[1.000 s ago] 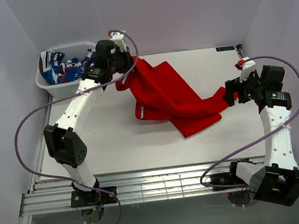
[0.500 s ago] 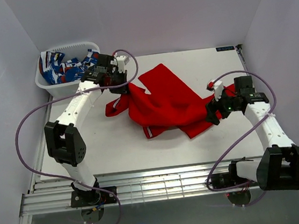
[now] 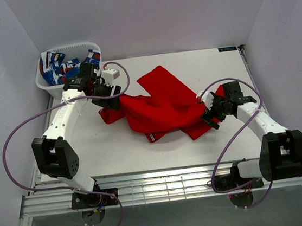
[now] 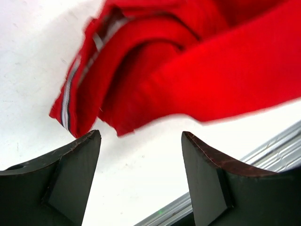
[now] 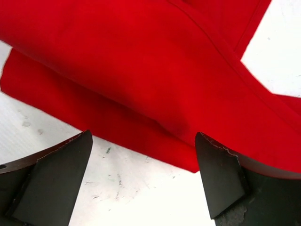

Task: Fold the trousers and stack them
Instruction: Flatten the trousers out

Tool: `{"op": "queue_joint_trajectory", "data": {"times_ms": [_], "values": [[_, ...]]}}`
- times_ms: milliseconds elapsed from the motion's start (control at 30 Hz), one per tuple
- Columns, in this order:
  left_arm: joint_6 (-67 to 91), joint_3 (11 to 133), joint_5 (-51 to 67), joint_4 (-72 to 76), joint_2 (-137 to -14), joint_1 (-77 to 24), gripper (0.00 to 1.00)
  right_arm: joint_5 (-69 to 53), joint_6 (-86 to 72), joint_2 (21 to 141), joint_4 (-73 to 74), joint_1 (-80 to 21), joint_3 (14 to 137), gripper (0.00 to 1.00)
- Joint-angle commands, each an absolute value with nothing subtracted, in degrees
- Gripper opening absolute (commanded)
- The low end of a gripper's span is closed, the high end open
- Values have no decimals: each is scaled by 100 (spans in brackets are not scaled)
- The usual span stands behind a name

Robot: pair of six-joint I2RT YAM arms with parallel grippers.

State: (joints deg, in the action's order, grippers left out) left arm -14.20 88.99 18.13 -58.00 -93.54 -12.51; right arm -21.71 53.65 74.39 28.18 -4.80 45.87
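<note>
The red trousers (image 3: 158, 104) lie crumpled across the middle of the white table (image 3: 117, 149), one end bunched at the left and one reaching right. My left gripper (image 3: 111, 100) hangs over the left bunch, open, with nothing between its fingers. In the left wrist view the trousers (image 4: 188, 61) with a striped hem lie just beyond the open left gripper (image 4: 141, 141). My right gripper (image 3: 210, 113) sits at the trousers' right end, open. In the right wrist view the trousers (image 5: 155, 70) spread just past the empty right gripper (image 5: 143, 141).
A white basket (image 3: 50, 90) holding blue-white-red patterned cloth (image 3: 61, 68) stands at the table's back left corner, close behind my left arm. Purple cables loop from both arms. A metal rail (image 3: 159, 185) runs along the near edge.
My left gripper has lowered the trousers' left end to the table, moved left and opened, letting go. My right arm swung inward and down toward the trousers' right end. The cloth now lies flatter.
</note>
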Motion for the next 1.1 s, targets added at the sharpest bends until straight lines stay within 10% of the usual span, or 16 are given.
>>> {"op": "queue_joint_trajectory", "data": {"times_ms": [0,100,200,267,333,1067], "values": [[-2433,8386,2049,-6039,-8667,-1283,81,-1943,5616,7550,2225,-554,4527,96],[-2522,7876,1723,-5680,-8500,-1274,80,-1793,5493,7629,1743,-554,4465,91],[-2619,7480,1477,-5283,-8341,-1283,76,-1565,5423,7787,1530,-562,4508,64],[-2837,7401,1599,-5273,-8245,-1274,72,-1495,5397,7875,1651,-563,4763,25],[-3014,7321,1809,-5291,-7956,-1266,70,-1310,5344,7823,1792,-536,4860,8],[-2927,8464,2074,-4737,-9271,-756,78,-1564,7083,5265,3488,1439,4623,8]]}}
